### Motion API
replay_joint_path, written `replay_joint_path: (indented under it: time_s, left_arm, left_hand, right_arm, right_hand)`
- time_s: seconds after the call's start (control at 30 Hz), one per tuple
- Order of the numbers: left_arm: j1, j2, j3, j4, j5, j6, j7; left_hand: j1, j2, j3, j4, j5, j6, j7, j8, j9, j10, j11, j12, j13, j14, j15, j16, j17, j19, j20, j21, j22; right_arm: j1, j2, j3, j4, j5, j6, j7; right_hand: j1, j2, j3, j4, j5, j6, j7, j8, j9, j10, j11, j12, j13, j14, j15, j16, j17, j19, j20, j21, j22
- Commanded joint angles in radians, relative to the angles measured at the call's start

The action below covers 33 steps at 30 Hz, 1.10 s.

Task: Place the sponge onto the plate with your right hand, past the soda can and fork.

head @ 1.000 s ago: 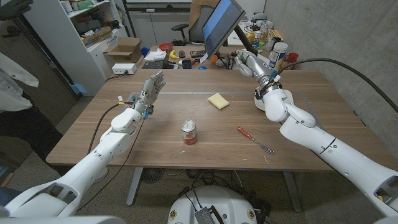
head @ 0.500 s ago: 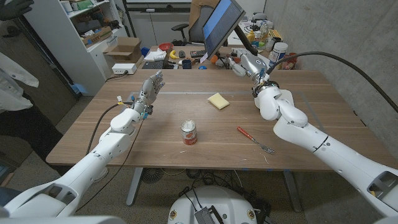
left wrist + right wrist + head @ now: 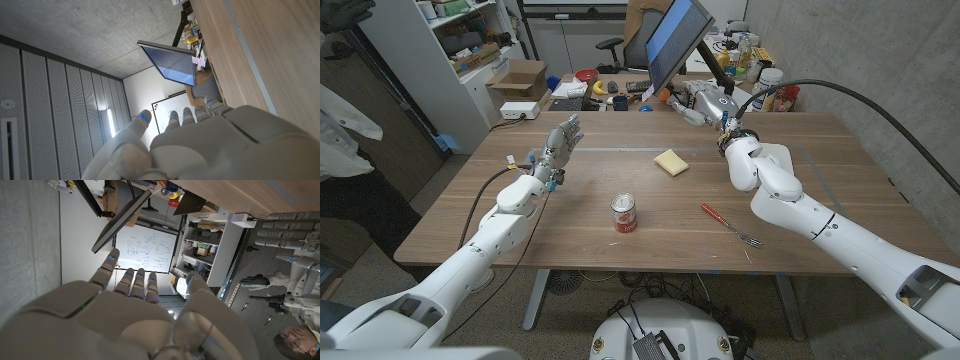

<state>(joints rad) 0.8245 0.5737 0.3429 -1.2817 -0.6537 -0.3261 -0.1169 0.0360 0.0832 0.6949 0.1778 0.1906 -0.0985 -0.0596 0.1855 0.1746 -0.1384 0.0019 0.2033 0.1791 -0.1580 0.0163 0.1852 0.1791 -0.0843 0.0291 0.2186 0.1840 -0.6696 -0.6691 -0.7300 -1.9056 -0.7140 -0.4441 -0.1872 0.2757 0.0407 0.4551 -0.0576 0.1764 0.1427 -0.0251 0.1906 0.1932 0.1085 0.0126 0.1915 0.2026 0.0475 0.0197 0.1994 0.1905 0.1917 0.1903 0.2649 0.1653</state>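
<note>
A yellow sponge (image 3: 670, 161) lies on the wooden table (image 3: 820, 160), a little behind the middle. A red and white soda can (image 3: 624, 213) stands upright nearer the front. To its right lies a fork (image 3: 730, 224) with a red handle. My right hand (image 3: 698, 100) hovers over the table's far edge, behind and to the right of the sponge, with its fingers stretched out and nothing in them. The right wrist view shows the same hand (image 3: 135, 310) with fingers straight. My left hand (image 3: 563, 140) is raised over the left side with fingers pointing level toward the far edge, holding nothing.
A tilted monitor (image 3: 672, 40) stands just behind the far edge, close to my right hand. Bottles and jars (image 3: 765, 80) crowd the far right corner. Boxes and clutter (image 3: 525, 85) sit behind the left side. A person (image 3: 300, 335) shows in the right wrist view.
My right arm has swung to the left, carrying the hand along the far edge toward the monitor's foot. The left arm, sponge, can and fork have stayed put.
</note>
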Motion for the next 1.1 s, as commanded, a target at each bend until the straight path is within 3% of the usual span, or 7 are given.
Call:
replay_joint_path:
  time_s: [0.03, 0.3, 0.43, 1.1]
  left_arm:
    - [-0.003, -0.003, -0.002, 0.011, -0.004, -0.009, -0.007]
    - [-0.003, -0.003, -0.002, 0.010, -0.002, -0.009, -0.005]
    - [-0.005, -0.004, -0.001, 0.019, -0.010, -0.017, -0.028]
    - [-0.004, 0.001, 0.002, 0.005, 0.006, -0.005, -0.002]
  left_hand:
    - [-0.013, 0.085, -0.001, 0.001, -0.001, -0.004, -0.006, 0.000, 0.002, -0.002, 0.008, -0.001, 0.005, -0.006, 0.009, 0.005, 0.005, -0.003, -0.003, 0.000, 0.002]
    - [-0.013, 0.085, -0.001, 0.000, -0.001, -0.003, -0.007, 0.000, 0.002, 0.000, 0.008, -0.001, 0.005, -0.006, 0.008, 0.005, 0.005, -0.005, -0.005, -0.001, 0.002]
    - [-0.014, 0.085, -0.002, 0.000, -0.001, -0.003, -0.007, 0.000, 0.002, -0.001, 0.008, -0.001, 0.005, -0.006, 0.008, 0.005, 0.005, -0.006, -0.007, -0.002, 0.002]
    - [-0.013, 0.084, -0.002, -0.003, -0.001, 0.006, -0.011, 0.002, 0.002, 0.001, 0.008, -0.001, 0.005, -0.002, 0.009, 0.004, 0.004, -0.008, -0.004, -0.003, 0.002]
  right_arm:
    - [0.043, 0.024, -0.044, 0.045, -0.045, -0.002, 0.065]
    - [0.054, 0.029, -0.049, 0.064, -0.029, -0.001, 0.109]
    - [0.052, 0.038, -0.037, 0.084, 0.003, 0.028, 0.090]
    - [0.116, 0.061, -0.101, 0.181, -0.019, 0.063, 0.134]
  right_hand:
    - [0.001, -0.011, -0.005, -0.003, 0.002, -0.006, -0.005, 0.001, 0.003, -0.004, -0.003, 0.000, 0.002, -0.008, 0.004, -0.003, 0.000, -0.002, 0.017, -0.007, 0.004]
    - [0.001, -0.013, -0.009, -0.008, 0.002, -0.007, -0.008, 0.002, 0.003, -0.009, -0.006, 0.001, 0.002, -0.009, 0.002, -0.002, -0.001, 0.004, 0.018, -0.012, 0.004]
    - [0.000, -0.015, -0.012, -0.010, 0.003, -0.009, -0.008, 0.002, 0.003, -0.009, -0.005, 0.002, 0.002, -0.003, 0.003, 0.001, -0.001, 0.012, 0.017, -0.012, 0.005]
    - [0.009, -0.017, -0.020, -0.029, 0.004, -0.023, -0.017, 0.001, 0.004, -0.009, -0.006, 0.005, 0.002, 0.028, 0.006, 0.010, -0.003, 0.067, 0.014, -0.012, 0.005]
